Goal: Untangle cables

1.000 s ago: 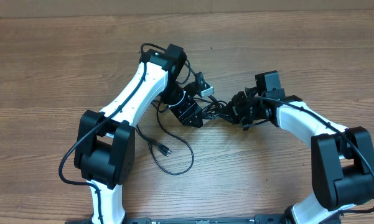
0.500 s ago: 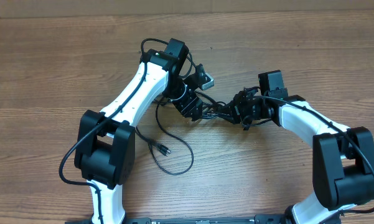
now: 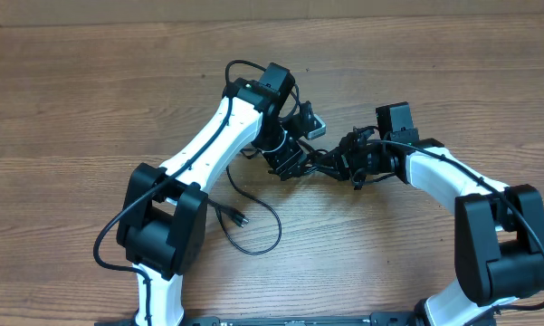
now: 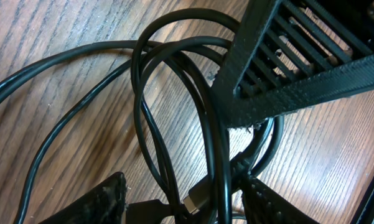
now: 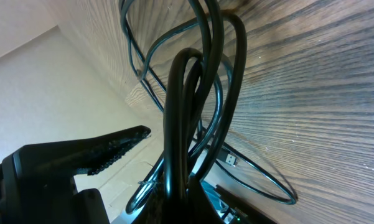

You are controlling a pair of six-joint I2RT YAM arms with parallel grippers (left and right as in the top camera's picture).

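Thin black cables (image 3: 316, 164) are bunched between my two grippers at mid-table. One loose loop (image 3: 278, 231) trails toward the front and ends in a small plug (image 3: 238, 218). My left gripper (image 3: 294, 166) sits at the tangle's left side. In the left wrist view its fingers (image 4: 187, 202) have several cords (image 4: 137, 93) and a plug connector (image 4: 199, 196) between them. My right gripper (image 3: 342, 166) is at the tangle's right side. In the right wrist view it (image 5: 174, 160) is shut among slack loops of cord (image 5: 187, 93). A USB plug (image 5: 230, 160) lies beyond it.
The wooden table (image 3: 90, 100) carries only the cables and both arms. The two grippers are very close together, almost touching. A pale surface borders the table's far edge (image 3: 489, 7).
My left arm has swung right and slightly away, bringing its gripper closer to the right gripper. The right arm and the loose loop have hardly moved.
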